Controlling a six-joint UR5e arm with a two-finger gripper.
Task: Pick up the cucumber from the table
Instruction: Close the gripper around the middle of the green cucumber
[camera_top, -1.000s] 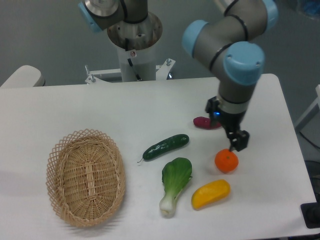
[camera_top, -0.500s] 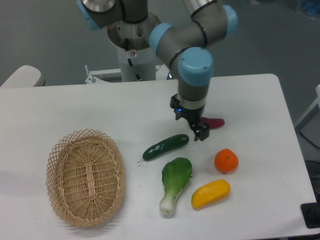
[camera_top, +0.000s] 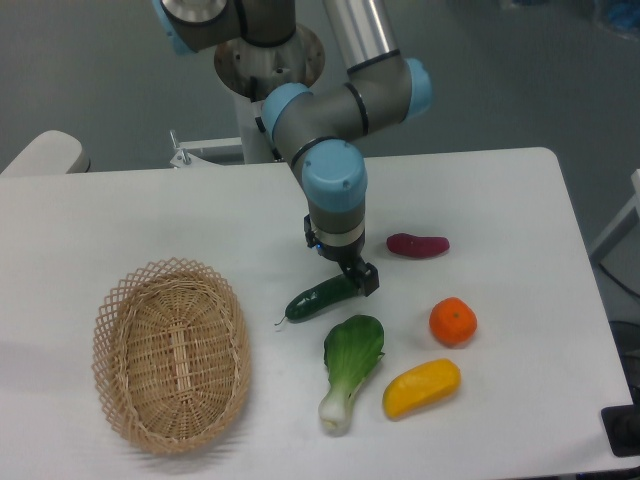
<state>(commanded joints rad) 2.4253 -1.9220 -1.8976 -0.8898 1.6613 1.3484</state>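
One view only, fixed cam. I see the gripper (camera_top: 355, 279) low over the right end of the cucumber (camera_top: 318, 298), which lies on the table (camera_top: 150, 215) betw. the basket (camera_top: 172, 353) and the orange (camera_top: 453, 322), just above the bok choy (camera_top: 349, 368). Jaws apart, not gripping the cucumber.
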